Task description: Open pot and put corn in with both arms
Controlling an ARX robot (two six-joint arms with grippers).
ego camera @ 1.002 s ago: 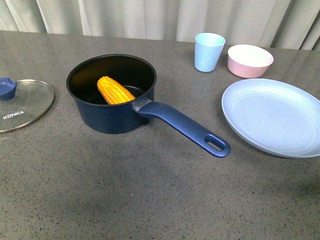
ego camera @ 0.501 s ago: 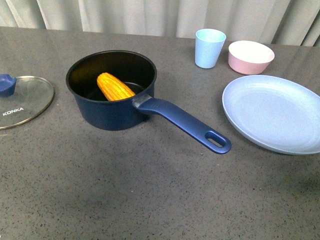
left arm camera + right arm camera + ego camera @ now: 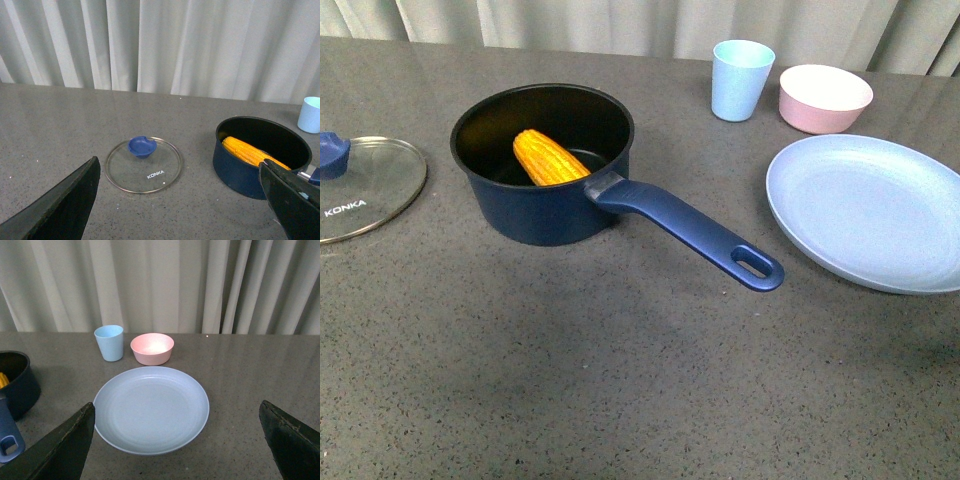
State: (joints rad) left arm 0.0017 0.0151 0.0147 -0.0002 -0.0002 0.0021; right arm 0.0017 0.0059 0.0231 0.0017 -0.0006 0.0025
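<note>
While view rose, corn (image 3: 550,158) stayed in pot (image 3: 542,165).

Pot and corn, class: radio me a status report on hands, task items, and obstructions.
Both hands open, holding nothing. Corn inside pot; lid off, flat on table beside it. Nothing in the way.

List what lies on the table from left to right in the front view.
Glass lid → pot holding the corn → light blue cup → pink bowl → pale blue plate.
</note>
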